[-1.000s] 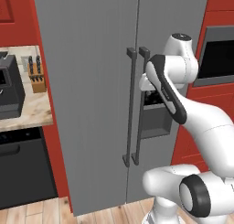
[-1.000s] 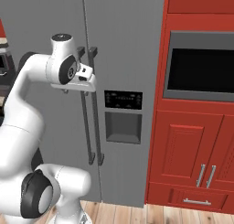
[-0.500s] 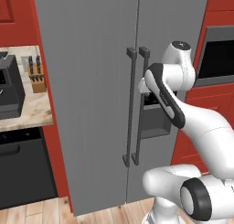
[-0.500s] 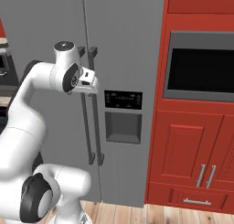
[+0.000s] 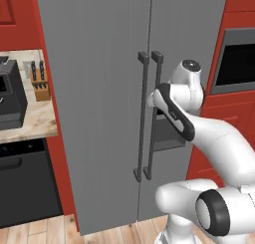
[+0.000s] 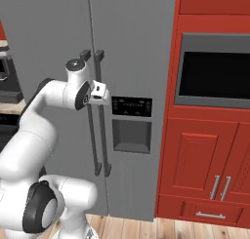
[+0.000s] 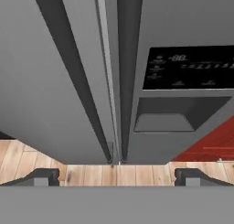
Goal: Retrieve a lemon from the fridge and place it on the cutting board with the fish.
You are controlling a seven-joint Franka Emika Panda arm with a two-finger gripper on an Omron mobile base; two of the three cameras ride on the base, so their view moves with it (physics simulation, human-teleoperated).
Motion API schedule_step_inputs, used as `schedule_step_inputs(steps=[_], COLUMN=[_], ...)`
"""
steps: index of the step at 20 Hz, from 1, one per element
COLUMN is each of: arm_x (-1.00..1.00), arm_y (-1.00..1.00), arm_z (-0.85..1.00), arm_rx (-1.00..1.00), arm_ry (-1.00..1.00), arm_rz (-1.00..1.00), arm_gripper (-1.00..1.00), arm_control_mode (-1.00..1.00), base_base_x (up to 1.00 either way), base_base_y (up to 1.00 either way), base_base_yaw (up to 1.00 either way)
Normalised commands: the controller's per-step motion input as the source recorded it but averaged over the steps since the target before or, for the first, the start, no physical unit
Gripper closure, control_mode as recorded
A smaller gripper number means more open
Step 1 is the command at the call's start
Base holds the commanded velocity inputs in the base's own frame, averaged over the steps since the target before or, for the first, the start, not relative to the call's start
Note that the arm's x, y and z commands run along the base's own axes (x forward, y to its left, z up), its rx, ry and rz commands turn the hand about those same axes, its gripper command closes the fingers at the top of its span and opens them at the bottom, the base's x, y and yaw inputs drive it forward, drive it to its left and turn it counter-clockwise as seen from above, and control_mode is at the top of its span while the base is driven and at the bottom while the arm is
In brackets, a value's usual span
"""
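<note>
The fridge (image 5: 99, 88) stood closed, both grey doors shut, with the two long vertical bar handles (image 5: 148, 113) side by side at the seam between the doors. No lemon, cutting board or fish could be seen, as the doors hid the inside of the fridge.

The white arm was raised in front of the fridge, and the claw (image 6: 99, 92) was at the height of the upper part of the handles, just beside the right door's handle (image 6: 102, 116). From the base views it could not be told if the claw touched the handle. In the hand view the two dark finger tips (image 7: 40, 176) stood wide apart at the bottom corners, so the claw was spread and held nothing. Between them the hand camera looked down along the door seam and both handles (image 7: 87, 81) to the wooden floor (image 7: 91, 173).

On the right door, just to the right of the handles, there was a black control panel (image 6: 132, 106) with a grey dispenser recess (image 6: 131, 134) under it. To the right of the fridge stood red cabinets (image 6: 205, 169) with a built-in dark oven (image 6: 215, 69). To the left of the fridge, a pale worktop (image 5: 30, 123) carried a knife block (image 5: 40, 83) and a dark appliance (image 5: 10, 101), with a black dishwasher (image 5: 25, 183) below it.
</note>
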Motion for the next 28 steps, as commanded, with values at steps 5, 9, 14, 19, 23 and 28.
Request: schedule_step_inputs(steps=[5,9,14,19,23,28], arm_x=[0.44,0.38,0.55,0.38,0.22,0.12], arm_y=[0.00,0.00,-0.04,-0.26,-0.02,0.01], arm_z=[-0.10,-0.05,-0.04,-0.16,-0.07,-0.02], arm_rx=[-0.01,-0.01,-0.01,0.00,0.00,0.00], arm_ry=[-0.03,-0.01,-0.05,0.00,-0.03,-0.10], arm_rz=[0.00,0.02,0.00,-0.06,-0.02,0.00], arm_gripper=[-1.00,-1.00,-1.00,-1.00,-1.00,-1.00], arm_control_mode=[-1.00,-1.00,-1.00,-1.00,-1.00,-1.00], base_base_x=[0.00,0.00,0.00,0.00,0.00,0.00], base_base_y=[0.00,0.00,0.00,0.00,0.00,0.00], base_base_yaw=[0.00,0.00,0.00,0.00,0.00,0.00])
